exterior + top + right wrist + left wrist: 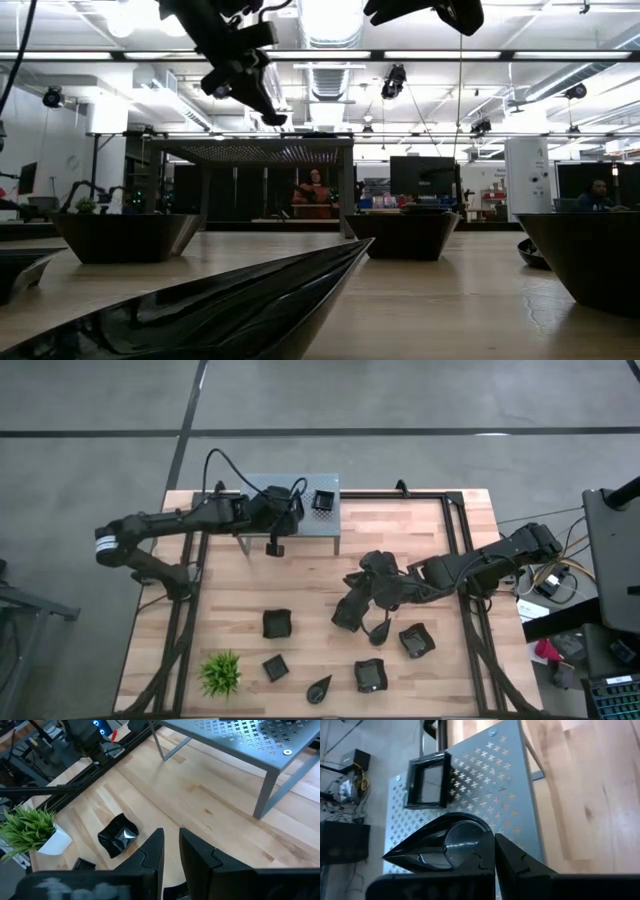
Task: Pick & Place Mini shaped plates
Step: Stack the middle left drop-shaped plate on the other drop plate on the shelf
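Wooden planks make up the worktop [320,585], with a grey perforated metal shelf [255,485] standing at its upper middle edge in the high view. On that shelf, toward its right end, one square plate [323,501] already sits; nothing lies inside it that I can see. The left gripper [487,857] hangs above the shelf, its fingers pressed tight on the rim of a teardrop plate [440,845], which fills the lower middle of the left wrist view. The hold is thin and on a glossy edge, so the dish could swing or slip out as it is lowered, and a release too near the shelf's front edge might send it onto the planks below. The right gripper [170,852] hovers over mid-worktop, fingers nearly together and pinching nothing. Seven more plates [277,622] lie across the lower half of the high view, all seemingly empty, beside a green plant [220,672] at lower left.
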Tool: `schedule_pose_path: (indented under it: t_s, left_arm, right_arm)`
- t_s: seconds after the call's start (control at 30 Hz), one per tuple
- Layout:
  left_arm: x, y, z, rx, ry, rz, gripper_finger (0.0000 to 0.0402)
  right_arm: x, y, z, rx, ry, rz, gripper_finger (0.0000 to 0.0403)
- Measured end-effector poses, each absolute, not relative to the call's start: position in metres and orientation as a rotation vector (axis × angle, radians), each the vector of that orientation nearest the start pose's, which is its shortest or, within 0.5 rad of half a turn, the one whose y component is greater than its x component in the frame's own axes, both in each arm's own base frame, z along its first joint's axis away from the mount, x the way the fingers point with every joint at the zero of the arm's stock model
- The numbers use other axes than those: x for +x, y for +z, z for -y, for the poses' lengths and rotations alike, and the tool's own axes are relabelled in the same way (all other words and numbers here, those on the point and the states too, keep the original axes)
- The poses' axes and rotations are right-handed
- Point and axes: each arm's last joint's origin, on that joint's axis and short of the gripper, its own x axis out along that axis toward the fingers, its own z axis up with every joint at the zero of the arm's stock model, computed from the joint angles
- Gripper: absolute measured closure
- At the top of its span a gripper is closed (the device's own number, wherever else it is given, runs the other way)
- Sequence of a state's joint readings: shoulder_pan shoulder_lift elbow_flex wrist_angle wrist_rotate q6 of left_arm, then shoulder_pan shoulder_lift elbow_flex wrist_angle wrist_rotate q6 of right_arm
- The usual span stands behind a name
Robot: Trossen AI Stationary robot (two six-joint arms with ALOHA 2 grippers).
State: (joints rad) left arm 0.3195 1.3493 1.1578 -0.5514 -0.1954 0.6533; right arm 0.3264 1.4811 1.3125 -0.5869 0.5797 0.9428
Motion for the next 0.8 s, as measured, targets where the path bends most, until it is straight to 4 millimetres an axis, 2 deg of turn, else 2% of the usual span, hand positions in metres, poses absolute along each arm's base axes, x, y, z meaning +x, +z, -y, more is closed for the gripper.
schedule_pose_path:
  t_s: [0.07,0.17,0.33,0.43,0.57,0.67,0.8]
  left_arm:
    - [0.271,0.311,-0.095,0.547,0.22,-0.862,0.0401]
    - [0.276,0.328,-0.086,0.529,0.19,-0.781,0.0401]
    - [0.282,0.362,-0.057,0.54,0.083,-0.677,0.0401]
    - [0.277,0.38,-0.039,0.589,0.037,-0.696,0.0401]
    - [0.262,0.375,-0.034,0.62,0.009,-0.851,0.0401]
    - [0.252,0.367,-0.038,0.704,0.089,-0.95,0.0401]
    - [0.253,0.351,-0.049,0.735,0.151,-1.004,0.0401]
  right_arm:
    - [0.303,0.321,-0.086,0.57,-0.529,-0.501,0.0346]
    - [0.303,0.321,-0.086,0.568,-0.533,-0.499,0.0346]
    - [0.303,0.321,-0.086,0.566,-0.535,-0.498,0.0346]
    - [0.303,0.321,-0.086,0.566,-0.534,-0.498,0.0346]
    - [0.303,0.322,-0.086,0.56,-0.538,-0.495,0.0346]
    - [0.303,0.322,-0.085,0.543,-0.545,-0.49,0.0346]
    - [0.303,0.322,-0.085,0.531,-0.547,-0.489,0.0346]
